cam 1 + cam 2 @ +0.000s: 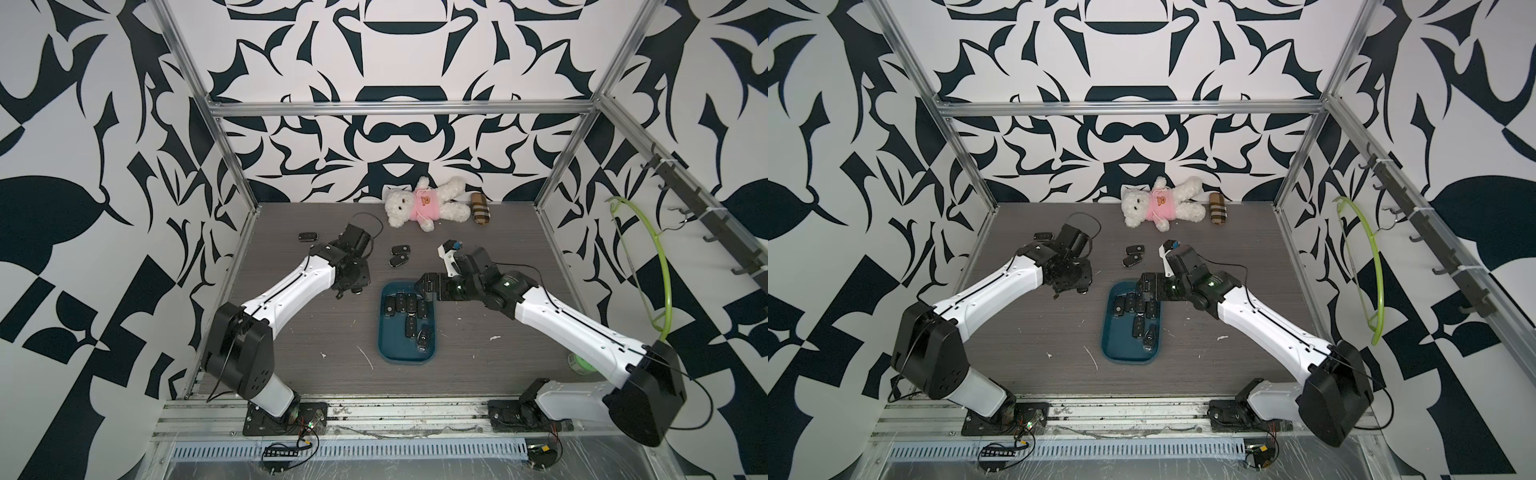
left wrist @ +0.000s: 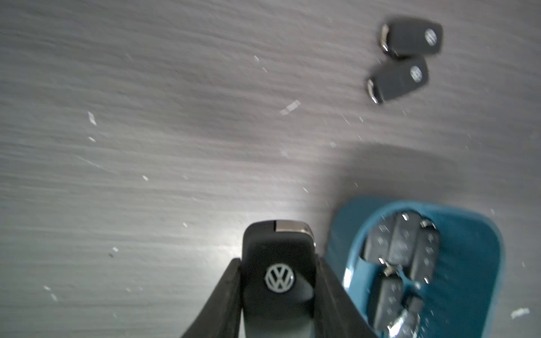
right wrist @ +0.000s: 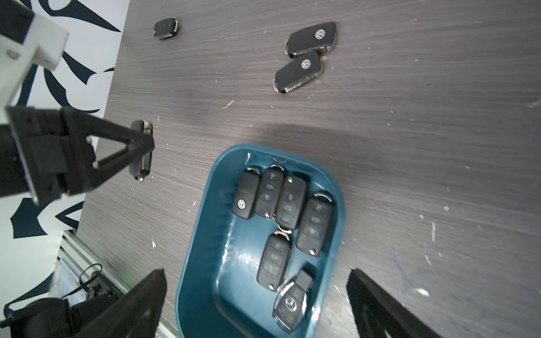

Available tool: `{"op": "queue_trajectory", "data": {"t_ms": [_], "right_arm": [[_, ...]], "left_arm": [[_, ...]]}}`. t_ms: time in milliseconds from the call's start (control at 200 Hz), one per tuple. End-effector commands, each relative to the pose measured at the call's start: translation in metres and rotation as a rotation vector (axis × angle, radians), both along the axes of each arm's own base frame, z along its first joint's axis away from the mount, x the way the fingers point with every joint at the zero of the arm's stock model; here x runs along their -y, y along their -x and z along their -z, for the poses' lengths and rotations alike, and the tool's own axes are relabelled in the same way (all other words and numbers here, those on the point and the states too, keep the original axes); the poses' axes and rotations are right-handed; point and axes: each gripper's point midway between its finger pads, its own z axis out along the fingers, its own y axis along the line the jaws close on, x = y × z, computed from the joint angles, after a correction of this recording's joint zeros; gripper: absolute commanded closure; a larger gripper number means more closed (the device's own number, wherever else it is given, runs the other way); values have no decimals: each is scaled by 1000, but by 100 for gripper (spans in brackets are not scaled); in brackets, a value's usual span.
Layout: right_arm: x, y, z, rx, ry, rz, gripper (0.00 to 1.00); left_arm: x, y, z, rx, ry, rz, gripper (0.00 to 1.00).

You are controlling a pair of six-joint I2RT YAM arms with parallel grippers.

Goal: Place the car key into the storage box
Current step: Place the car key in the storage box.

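Black plastic car key (image 2: 278, 243) with a silver VW badge sits clamped in the left pincer (image 2: 278, 260), just outside the rim of the shallow teal-blue plastic storage box (image 2: 348, 234) on the grey wood-grain table (image 2: 146, 117). Above the storage box, the right pincer (image 3: 256, 272) hangs wide open and empty.

the car key (image 2: 278, 263) is a black flip fob with a round silver vw badge and a chrome end. it is clamped by its long edges in the left gripper (image 3: 143, 143), chrome end pointing away from the gripper. it sits outside the storage box (image 3: 202, 263), just beside the rim, and seems to hang clear of the table.

the storage box is a shallow teal tray with rounded corners, lying flat mid-table and holding six black fobs (image 3: 314, 224).
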Motion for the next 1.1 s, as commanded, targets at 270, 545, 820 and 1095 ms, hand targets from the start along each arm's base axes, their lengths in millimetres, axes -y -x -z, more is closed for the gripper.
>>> {"op": "queue_trajectory", "data": {"t_ms": [270,545,820,1095], "right_arm": [[44,34,6,30,45,71,1],[60,47,7,36,51,111,1],[66,50,4,42,53,130,1],[67,50,6,41,55,134,1]], "left_arm": [[69,74,29,-75,-33,89,64],[103,83,66,-154,-40,152,63],[114,80,92,-198,-84,204,63],[118,74,99,-206,-106,214,61]]}}
